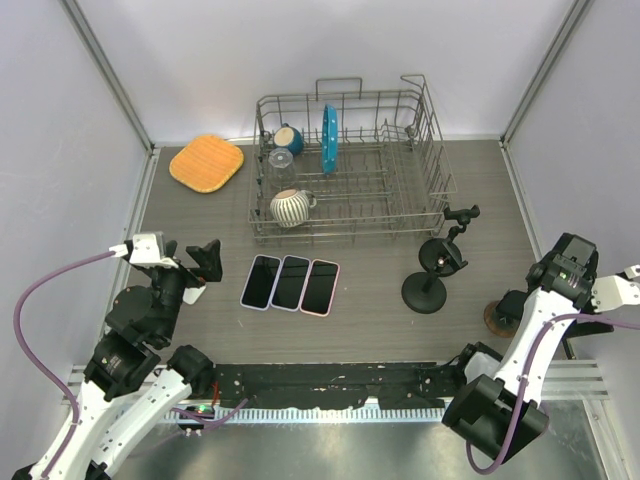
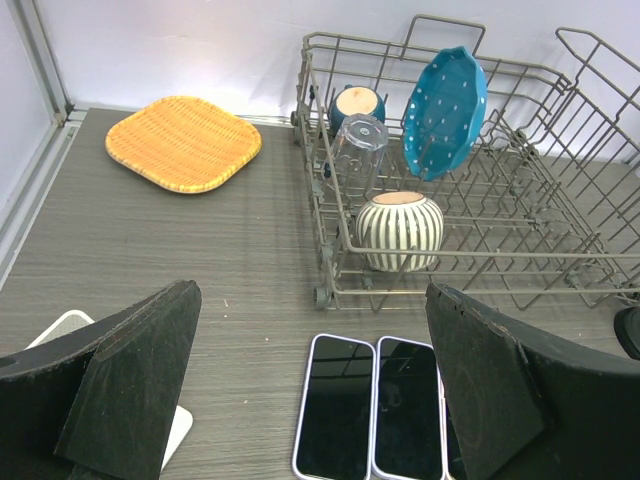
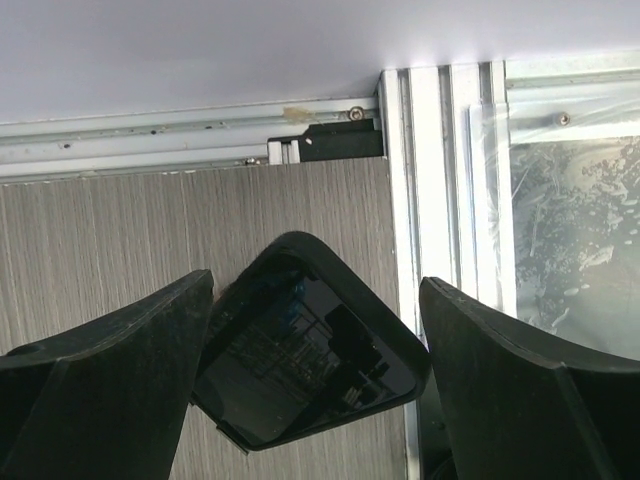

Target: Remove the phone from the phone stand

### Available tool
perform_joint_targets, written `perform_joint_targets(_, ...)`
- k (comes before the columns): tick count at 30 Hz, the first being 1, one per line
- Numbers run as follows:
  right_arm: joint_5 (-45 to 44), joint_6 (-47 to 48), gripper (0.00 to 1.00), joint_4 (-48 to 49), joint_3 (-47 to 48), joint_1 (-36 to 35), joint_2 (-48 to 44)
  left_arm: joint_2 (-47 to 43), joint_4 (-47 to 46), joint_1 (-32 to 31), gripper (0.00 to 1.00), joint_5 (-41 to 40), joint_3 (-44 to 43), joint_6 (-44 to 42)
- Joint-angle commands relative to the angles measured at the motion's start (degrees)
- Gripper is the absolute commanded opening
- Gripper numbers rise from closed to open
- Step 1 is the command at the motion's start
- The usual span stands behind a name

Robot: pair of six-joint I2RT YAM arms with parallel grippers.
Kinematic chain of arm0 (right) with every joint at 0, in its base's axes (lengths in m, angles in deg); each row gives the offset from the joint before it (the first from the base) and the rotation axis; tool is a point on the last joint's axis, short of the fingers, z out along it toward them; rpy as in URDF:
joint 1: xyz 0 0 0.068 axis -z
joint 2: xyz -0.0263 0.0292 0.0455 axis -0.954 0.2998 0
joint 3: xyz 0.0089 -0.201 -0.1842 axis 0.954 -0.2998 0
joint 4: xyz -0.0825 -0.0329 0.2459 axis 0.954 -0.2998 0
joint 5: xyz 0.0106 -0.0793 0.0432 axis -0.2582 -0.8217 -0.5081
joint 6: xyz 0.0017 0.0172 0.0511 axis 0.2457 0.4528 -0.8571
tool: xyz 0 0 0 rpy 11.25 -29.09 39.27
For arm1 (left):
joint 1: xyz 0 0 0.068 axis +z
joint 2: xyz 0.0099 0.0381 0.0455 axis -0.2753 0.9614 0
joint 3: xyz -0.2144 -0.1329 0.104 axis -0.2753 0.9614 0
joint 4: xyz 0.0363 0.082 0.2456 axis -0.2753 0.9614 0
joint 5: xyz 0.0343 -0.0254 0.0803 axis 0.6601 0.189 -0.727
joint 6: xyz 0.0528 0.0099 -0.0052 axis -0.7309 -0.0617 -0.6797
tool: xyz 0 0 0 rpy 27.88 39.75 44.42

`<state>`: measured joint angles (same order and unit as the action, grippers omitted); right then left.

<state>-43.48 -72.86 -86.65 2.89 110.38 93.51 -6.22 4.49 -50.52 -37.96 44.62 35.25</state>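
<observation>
A black phone stand (image 1: 426,291) with a round base and a jointed arm stands on the table right of centre, with no phone on it. A black-cased phone (image 3: 310,365) sits tilted between my right gripper's fingers in the right wrist view, mostly over the table top. My right gripper (image 3: 315,288) is open; its left finger (image 3: 120,380) touches the phone's edge and the right finger is right by its right corner. In the top view that gripper (image 1: 512,308) is at the near right. My left gripper (image 1: 205,262) is open and empty, left of three phones (image 1: 290,283).
A wire dish rack (image 1: 350,165) with a striped mug, a blue plate and cups stands at the back. An orange woven mat (image 1: 206,162) lies at the back left. A brown disc (image 1: 495,318) lies by the right arm. Phones also show in the left wrist view (image 2: 335,405).
</observation>
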Motion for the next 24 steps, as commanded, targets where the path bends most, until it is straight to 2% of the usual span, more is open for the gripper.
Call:
perform_joint_targets(1,0.21,-4.02,0.90,-3.51,-0.09,-0.56,0.14,-0.62,-2.91,-0.35,1.00,0.62,0.23,0.52)
perform_joint_targets(10,3.80,-3.32,0.89,-3.60,-0.53,-0.47,-0.30,-1.24,-2.92,-0.70,1.00,0.62,0.23,0.52)
perform_joint_targets(24,3.63,0.02,0.58,-1.23,0.26,-1.00,-1.62,-0.98,-2.74,-0.70,1.00,0.62,0.23,0.43)
